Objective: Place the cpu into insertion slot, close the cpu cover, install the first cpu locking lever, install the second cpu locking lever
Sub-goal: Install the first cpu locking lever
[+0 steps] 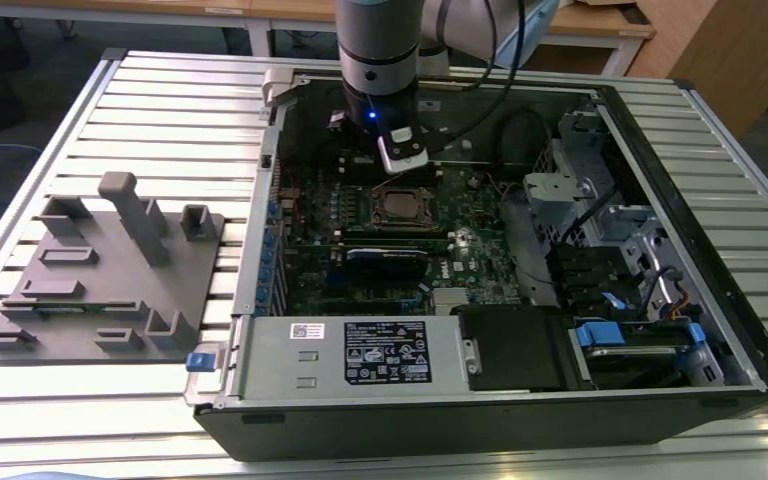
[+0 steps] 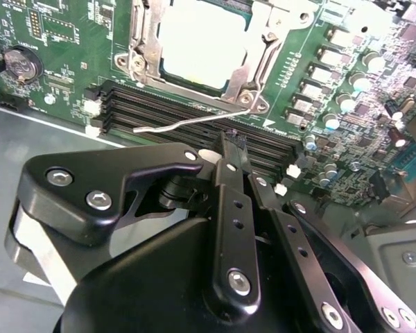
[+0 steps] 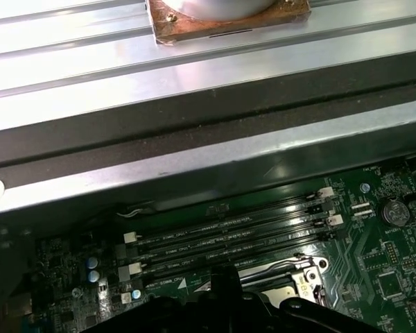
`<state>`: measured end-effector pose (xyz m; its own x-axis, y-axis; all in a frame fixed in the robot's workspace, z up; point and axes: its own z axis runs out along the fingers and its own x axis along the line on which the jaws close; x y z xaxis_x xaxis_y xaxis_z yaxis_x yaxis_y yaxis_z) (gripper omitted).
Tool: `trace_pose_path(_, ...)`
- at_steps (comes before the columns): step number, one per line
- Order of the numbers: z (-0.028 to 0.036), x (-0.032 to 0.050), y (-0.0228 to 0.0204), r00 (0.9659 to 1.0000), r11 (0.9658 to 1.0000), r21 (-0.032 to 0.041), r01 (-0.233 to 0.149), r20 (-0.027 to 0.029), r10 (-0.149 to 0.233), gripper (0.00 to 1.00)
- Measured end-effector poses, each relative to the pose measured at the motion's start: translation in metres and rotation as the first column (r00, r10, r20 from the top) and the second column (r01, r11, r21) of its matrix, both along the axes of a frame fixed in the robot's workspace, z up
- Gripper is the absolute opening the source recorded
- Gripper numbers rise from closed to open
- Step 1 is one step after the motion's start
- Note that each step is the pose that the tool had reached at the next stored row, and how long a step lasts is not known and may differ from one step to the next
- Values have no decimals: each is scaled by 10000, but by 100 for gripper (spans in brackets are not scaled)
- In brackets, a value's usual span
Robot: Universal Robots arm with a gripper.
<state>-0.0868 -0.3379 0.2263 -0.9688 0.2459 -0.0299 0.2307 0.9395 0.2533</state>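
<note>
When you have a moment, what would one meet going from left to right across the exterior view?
Grey moulded fixture → small white label → insertion slot → metal drive cage.

You see a green motherboard [image 1: 471, 215] speckled with pale traces, inside a black case [image 1: 491, 440]. The cpu [image 2: 201, 41] has a pale silver-grey top, framed by the silvery cpu cover [image 2: 262, 38]. The memory slots [image 2: 180, 111] are black with white clips. Your gripper [image 2: 230, 146] is matt black with bright silver screws. The table [image 1: 157, 90] is ribbed silver-grey, the fixture [image 1: 104, 290] plain grey, and the label [image 1: 387, 352] black on white.
</note>
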Motion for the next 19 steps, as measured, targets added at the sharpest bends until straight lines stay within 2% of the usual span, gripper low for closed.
trace_pose_path(10,-11,119,4,10000,10000,0,0,0,0,10)
trace_pose_path(14,-13,132,7,10000,10000,-1,0,0,0,10)
trace_pose_path(17,-14,131,18,10000,10000,-27,0,0,0,10)
trace_pose_path(19,-14,132,32,10000,10000,-70,0,0,0,10)
